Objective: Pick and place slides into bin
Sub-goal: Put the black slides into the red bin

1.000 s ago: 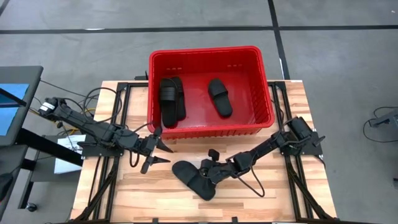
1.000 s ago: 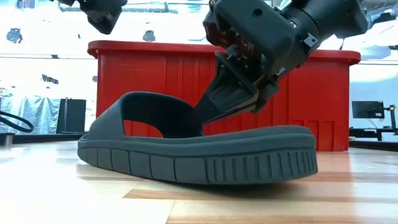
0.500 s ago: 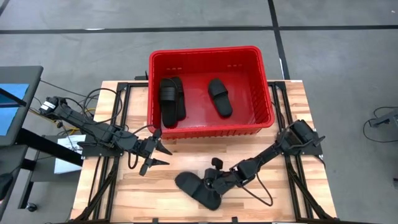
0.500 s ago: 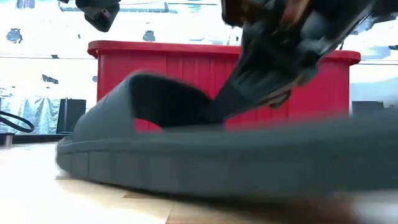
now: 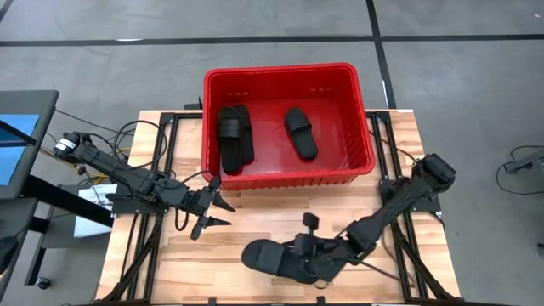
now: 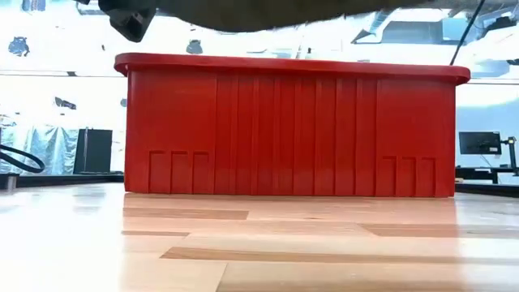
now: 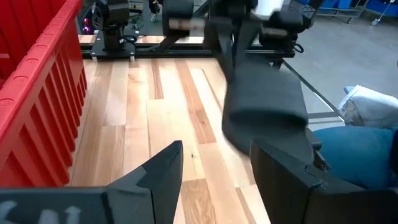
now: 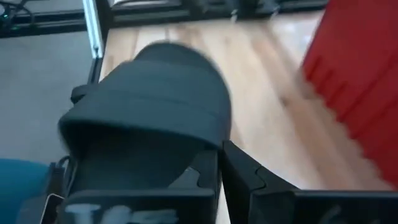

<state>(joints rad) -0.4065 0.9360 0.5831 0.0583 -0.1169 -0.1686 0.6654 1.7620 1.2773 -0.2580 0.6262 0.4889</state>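
Gripping one black slide (image 5: 276,257) above the tabletop's (image 5: 153,263) near edge, the right claw (image 5: 310,252) is pinched on it, while three more slides (image 5: 234,136) lie inside the single red bin (image 5: 285,71) and the left claw (image 5: 212,214) hangs spread beside the bin's front wall.

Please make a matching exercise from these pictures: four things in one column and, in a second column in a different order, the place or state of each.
1. bin
2. left gripper
3. right gripper
4. sandal outside the bin

a. open, holding nothing, near the bin's front left corner
b. held near the table's front edge
c. contains sandals
d. shut on a sandal

Pairs: 1-c, 2-a, 3-d, 4-b
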